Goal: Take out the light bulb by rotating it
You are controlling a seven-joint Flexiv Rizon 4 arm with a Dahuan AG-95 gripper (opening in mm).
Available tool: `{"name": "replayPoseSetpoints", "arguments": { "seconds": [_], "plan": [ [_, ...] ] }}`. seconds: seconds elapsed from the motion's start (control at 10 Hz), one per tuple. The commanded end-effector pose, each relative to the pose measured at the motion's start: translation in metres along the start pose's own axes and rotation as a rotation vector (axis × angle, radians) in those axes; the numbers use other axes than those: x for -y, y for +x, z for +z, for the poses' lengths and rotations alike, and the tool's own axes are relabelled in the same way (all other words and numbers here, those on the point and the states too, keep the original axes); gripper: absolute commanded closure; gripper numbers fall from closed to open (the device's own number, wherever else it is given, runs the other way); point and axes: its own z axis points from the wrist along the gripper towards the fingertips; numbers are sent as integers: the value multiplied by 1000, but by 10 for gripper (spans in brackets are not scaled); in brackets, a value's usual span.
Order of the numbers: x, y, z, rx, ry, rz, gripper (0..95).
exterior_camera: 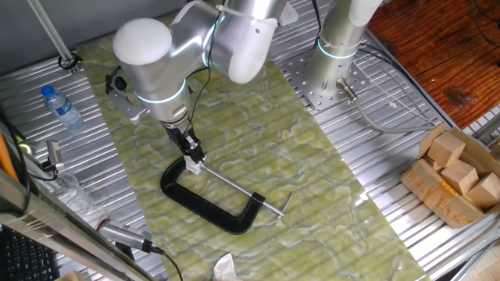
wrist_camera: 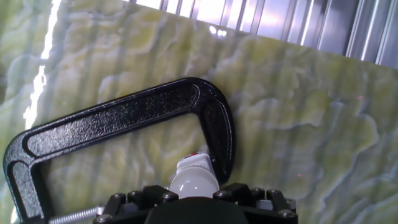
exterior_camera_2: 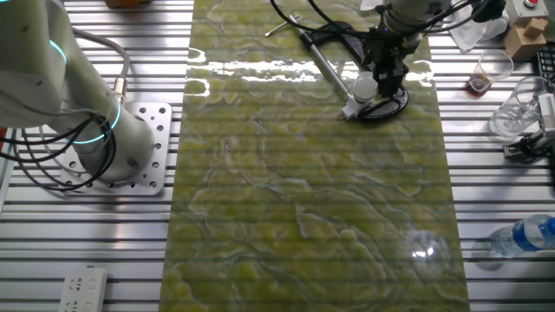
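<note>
Our hand (wrist_camera: 194,198) is closed around the light bulb (wrist_camera: 193,184), which sits right between our fingers. The bulb's neck points straight ahead of the hand into the small white socket (wrist_camera: 194,165), held in the black clamp (wrist_camera: 124,118) on the tabletop (wrist_camera: 298,112). We think we should twist around that line.

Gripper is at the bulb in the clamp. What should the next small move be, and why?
Probably twist the wrist to unscrew. The gripper appears closed around the light bulb, which still sits in its white socket held by the black C-clamp, so rotation should come before lifting.
</note>
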Motion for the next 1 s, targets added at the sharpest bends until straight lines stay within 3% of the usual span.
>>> {"name": "replayPoseSetpoints", "arguments": {
  "seconds": [0.1, 0.7, 1.0],
  "plan": [
    [1, 1, 4, -1, -4, -1, 190],
    [4, 2, 23, 8, 3, 14, 190],
    [3, 4, 26, 13, 4, 20, 190]
  ]
}}
